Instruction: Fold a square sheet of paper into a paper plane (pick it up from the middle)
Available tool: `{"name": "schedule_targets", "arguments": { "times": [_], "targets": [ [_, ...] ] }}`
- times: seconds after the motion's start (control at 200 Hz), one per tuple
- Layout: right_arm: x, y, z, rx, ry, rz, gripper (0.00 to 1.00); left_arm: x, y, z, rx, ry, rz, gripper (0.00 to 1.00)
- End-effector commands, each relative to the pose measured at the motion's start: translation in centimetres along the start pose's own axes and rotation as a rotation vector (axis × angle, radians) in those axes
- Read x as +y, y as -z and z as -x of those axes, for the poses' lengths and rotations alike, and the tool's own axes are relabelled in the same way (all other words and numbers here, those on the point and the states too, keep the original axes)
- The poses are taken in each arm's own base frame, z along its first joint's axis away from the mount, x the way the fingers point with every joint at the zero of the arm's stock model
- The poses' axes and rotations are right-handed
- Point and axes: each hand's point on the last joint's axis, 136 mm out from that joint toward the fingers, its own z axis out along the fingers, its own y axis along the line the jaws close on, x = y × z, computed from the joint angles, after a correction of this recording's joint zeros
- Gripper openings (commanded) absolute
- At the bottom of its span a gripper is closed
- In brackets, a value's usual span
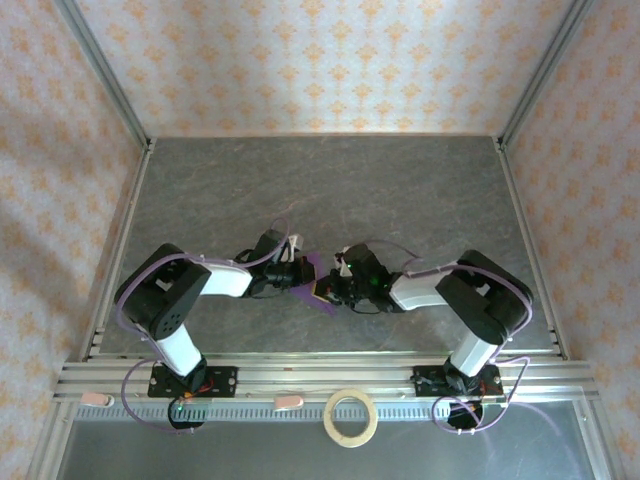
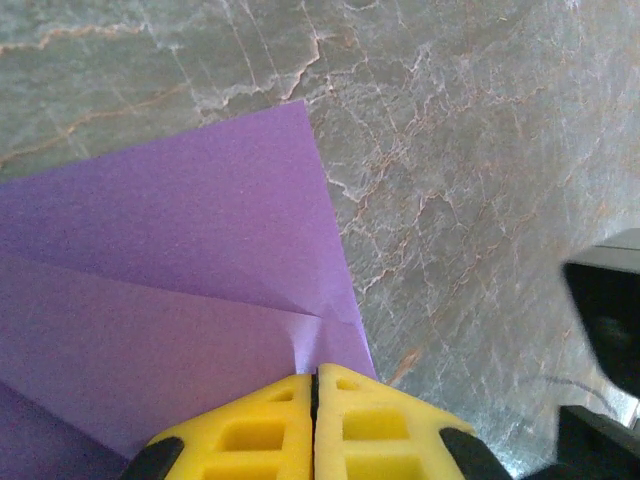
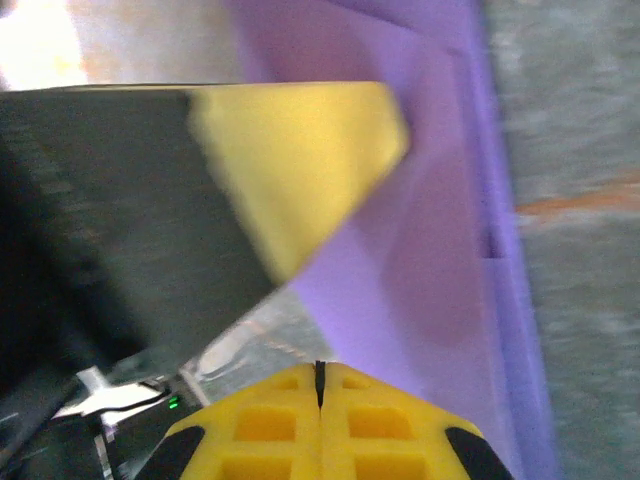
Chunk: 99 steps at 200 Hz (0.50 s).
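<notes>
The left claw (image 2: 315,385) is shut tight and pinches the purple paper (image 2: 180,250) by its edge. The right claw (image 3: 320,372) is shut too, its tips at the paper's edge. The folded paper is between them, over the middle of the desk (image 1: 400,190).

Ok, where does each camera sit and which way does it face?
Top external: fixed above and behind, looking down on the table; both arms, left pincer and right pincer flanking the purple paper.
Left wrist: wrist-mounted, looks past its closed fingers at paper and table.
Right wrist: wrist-mounted, faces paper past its closed fingers, the left pincer alongside.
All share the paper.
</notes>
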Motion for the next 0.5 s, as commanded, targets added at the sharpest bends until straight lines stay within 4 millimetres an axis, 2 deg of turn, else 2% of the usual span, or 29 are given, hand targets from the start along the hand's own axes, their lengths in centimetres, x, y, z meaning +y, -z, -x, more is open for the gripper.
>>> {"name": "schedule_targets", "arguments": {
  "times": [0.0, 0.115, 0.18, 0.49],
  "targets": [
    [-4.0, -0.1, -0.1, -0.013, -0.055, -0.151, 0.0, 3.1, -0.6, -1.6, 0.047, 0.006, 0.118, 0.09],
    [-5.8, 0.3, -1.3, 0.001, -0.098, -0.171, 0.0, 3.5, -0.5, -1.8, 0.052, 0.007, 0.13, 0.09],
    [-5.9, 0.4, -1.6, 0.012, -0.102, -0.169, 0.0, 3.7, -0.6, -2.0, 0.055, 0.005, 0.135, 0.09],
    [-0.9, 0.5, 0.8, -0.008, -0.005, -0.148, 0.0, 3.8, -0.7, -1.9, 0.054, 0.005, 0.135, 0.08]
  ]
}}
